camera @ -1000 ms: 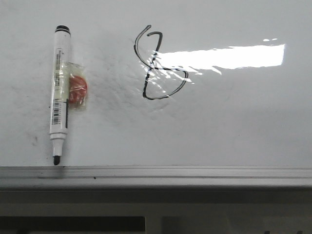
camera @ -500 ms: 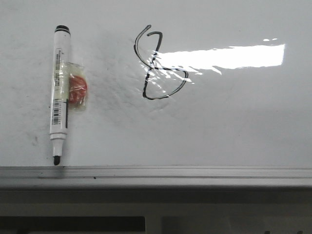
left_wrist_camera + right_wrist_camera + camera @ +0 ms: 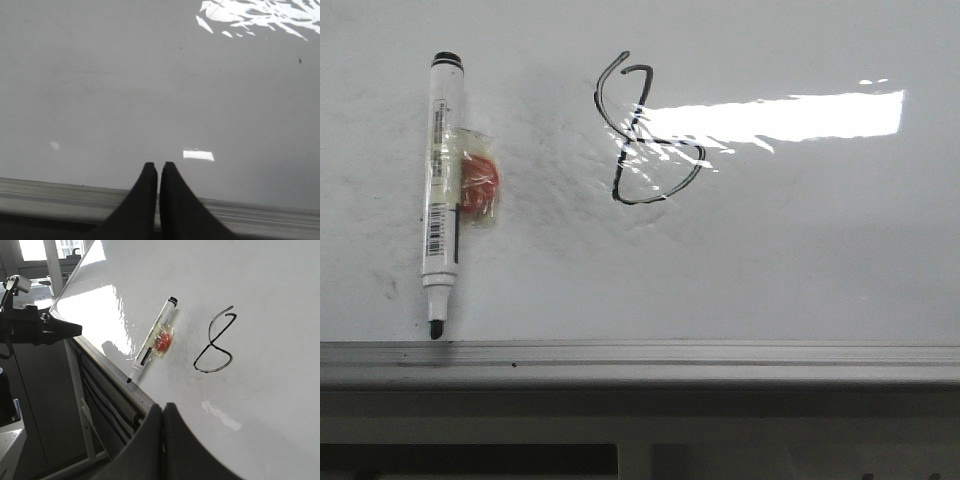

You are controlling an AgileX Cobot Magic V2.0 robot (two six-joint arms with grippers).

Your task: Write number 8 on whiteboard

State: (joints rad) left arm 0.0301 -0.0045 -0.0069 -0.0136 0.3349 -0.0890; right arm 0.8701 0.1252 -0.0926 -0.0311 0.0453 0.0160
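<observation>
The whiteboard (image 3: 800, 250) fills the front view, with a bright glare strip and a grey edge rail (image 3: 720, 355) at the near side. The number 8 (image 3: 640, 135) is drawn in thin black line near the middle; it also shows in the right wrist view (image 3: 215, 342). A white marker (image 3: 444, 190) with a red lump taped to it lies on the board at the left, uncapped tip toward the rail. My left gripper (image 3: 158, 165) is shut and empty over the rail. My right gripper (image 3: 162, 406) is shut and empty at the board's edge, apart from the marker (image 3: 152, 340).
In the right wrist view the left arm (image 3: 40, 327) hangs off the board's edge at the left. A dark frame and cables (image 3: 105, 395) run under the rail. Faint grey smudges mark the board around the marker.
</observation>
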